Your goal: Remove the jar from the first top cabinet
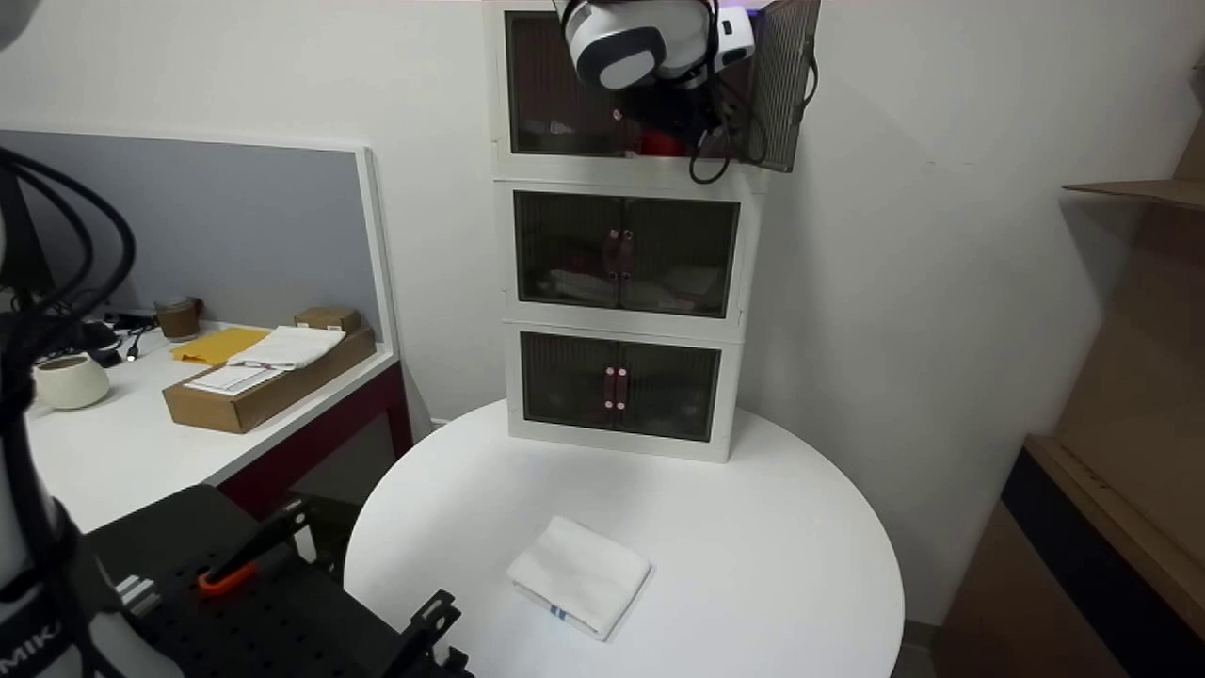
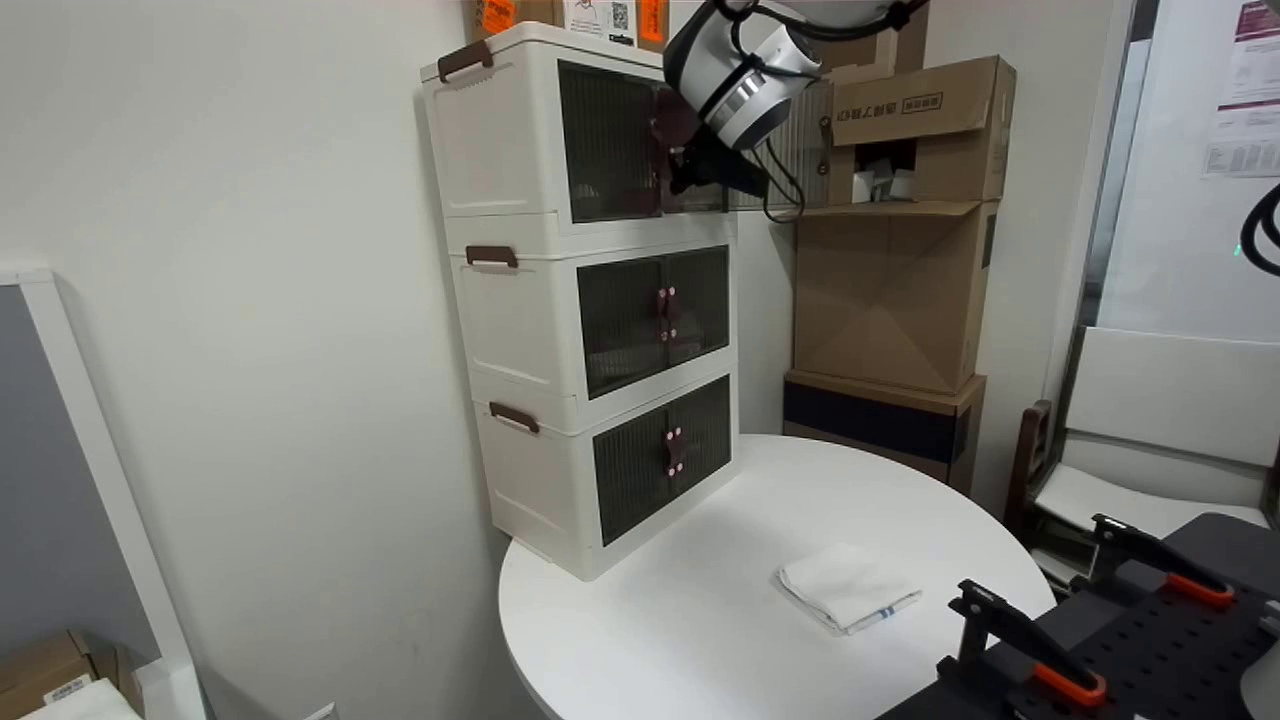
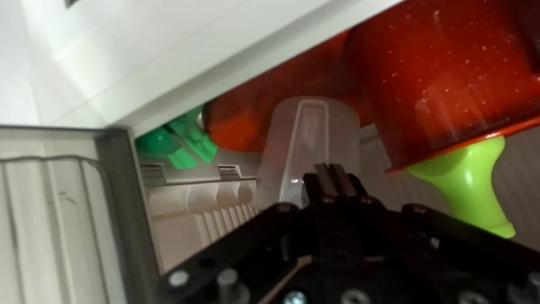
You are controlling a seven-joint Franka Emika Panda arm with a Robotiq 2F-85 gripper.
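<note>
Wrist view: the hand (image 3: pixel 330 169) is closed, with nothing seen held; the jar (image 3: pixel 310 145), probably light, stiff and slippery, is perhaps best gripped by its handle-like ridge (image 3: pixel 313 120).

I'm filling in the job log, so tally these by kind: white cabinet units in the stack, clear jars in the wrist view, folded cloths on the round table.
White cabinet units (first top cabinet, middle unit, bottom unit): 3
Clear jar: 1
Folded cloth: 1
Total: 5
</note>
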